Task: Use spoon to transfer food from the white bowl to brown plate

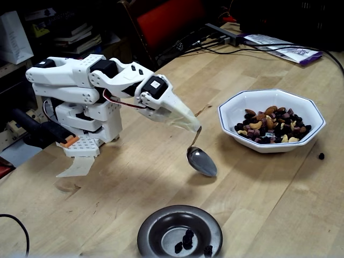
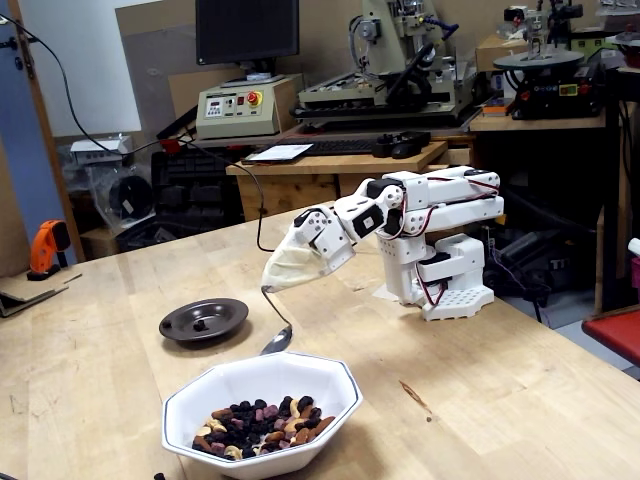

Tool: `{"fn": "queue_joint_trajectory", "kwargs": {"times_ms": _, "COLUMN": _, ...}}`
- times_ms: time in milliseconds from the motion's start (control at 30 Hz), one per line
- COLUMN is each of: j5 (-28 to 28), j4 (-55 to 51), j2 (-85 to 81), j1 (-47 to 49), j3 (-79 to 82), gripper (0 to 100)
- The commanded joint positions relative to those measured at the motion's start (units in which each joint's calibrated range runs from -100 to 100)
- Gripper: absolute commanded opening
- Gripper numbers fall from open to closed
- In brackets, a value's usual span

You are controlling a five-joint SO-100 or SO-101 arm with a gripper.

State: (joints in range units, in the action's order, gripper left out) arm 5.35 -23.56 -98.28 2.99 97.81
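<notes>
In a fixed view: holds a shiny spoon in the white gripper. Pinches the thin handle tight under a pale wrap. Hangs the round end low over the bare wooden table, with nothing in it. Shows the white bowl at 2 o'clock from the spoon, near but not touching. Keeps the food piled inside, nuts and dark bits. Shows the brown plate at 7 o'clock from the spoon, with a few dark bits in it. Has one loose dark bit on the table at 4 o'clock from the bowl. Leaves the way to the bowl open.

In another fixed view: puts the spoon just past the far edge of the white bowl, at 12 o'clock. Cannot tell if touching the rim. Points the gripper down at it from 1 o'clock. Shows the food at the near side of the bowl. Sets the brown plate at 9 o'clock from the spoon, well apart. Shows an orange tool and a screen far back, out of the way.

Looks hard and stiff, that spoon, and slippery too. Likely lets round nuts roll off if tipped. Needs no new hold, being fixed by the handle. Looks light and loose, that food. Best to dip deep under the pile and lift flat. Could bump the bowl's edge and push it.
</notes>
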Motion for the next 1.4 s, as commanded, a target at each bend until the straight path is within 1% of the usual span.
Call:
{"fn": "queue_joint_trajectory", "kwargs": {"times_ms": 0, "j5": 0.1, "j4": 1.0, "j2": -0.3, "j1": 0.3, "j3": 0.2, "gripper": 5}}
{"fn": "queue_joint_trajectory", "kwargs": {"times_ms": 400, "j5": 0.0, "j4": -4.9, "j2": -0.3, "j1": 0.0, "j3": 0.2, "gripper": 5}}
{"fn": "queue_joint_trajectory", "kwargs": {"times_ms": 933, "j5": -0.1, "j4": -18.1, "j2": -0.3, "j1": -0.2, "j3": 0.2, "gripper": 4}}
{"fn": "queue_joint_trajectory", "kwargs": {"times_ms": 1367, "j5": -0.1, "j4": -19.3, "j2": -0.3, "j1": -0.2, "j3": 0.2, "gripper": 4}}
